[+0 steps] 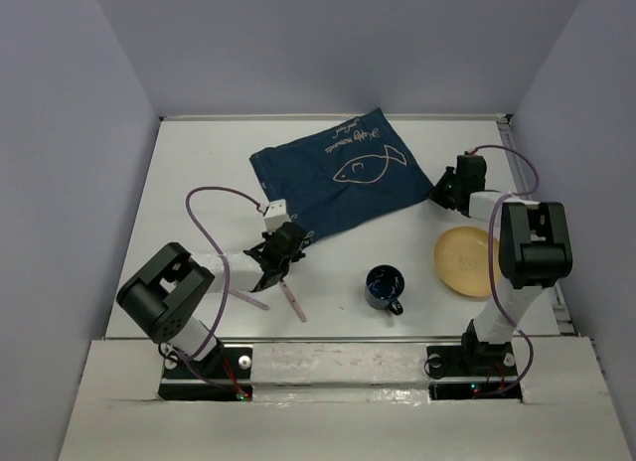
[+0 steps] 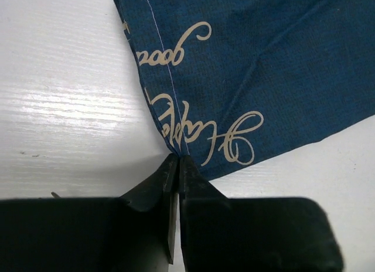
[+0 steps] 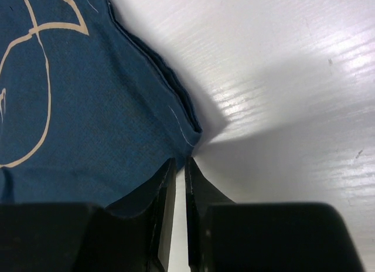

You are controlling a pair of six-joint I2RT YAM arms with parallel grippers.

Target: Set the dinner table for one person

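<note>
- Left wrist view: left gripper fingers nearly together, pinching a cloth corner by a thin bite that may slip.
- Right gripper almost closed at another corner; hold unclear — an uneven pull would skew the cloth.
- Dinner table: white, beneath everything.

You've got the dinner table showing white with a fine streaky grain and a soft sheen where the light catches it. The cloth reads as dark blue woven fabric, matt, with a fine weave, cream printed lettering and a pale stitched line along its edge. The fingers of your left gripper look like matt black plastic, and your right gripper looks the same. The mug is glossy dark blue, glazed by the look of it. The plate is yellow and dull.
</note>
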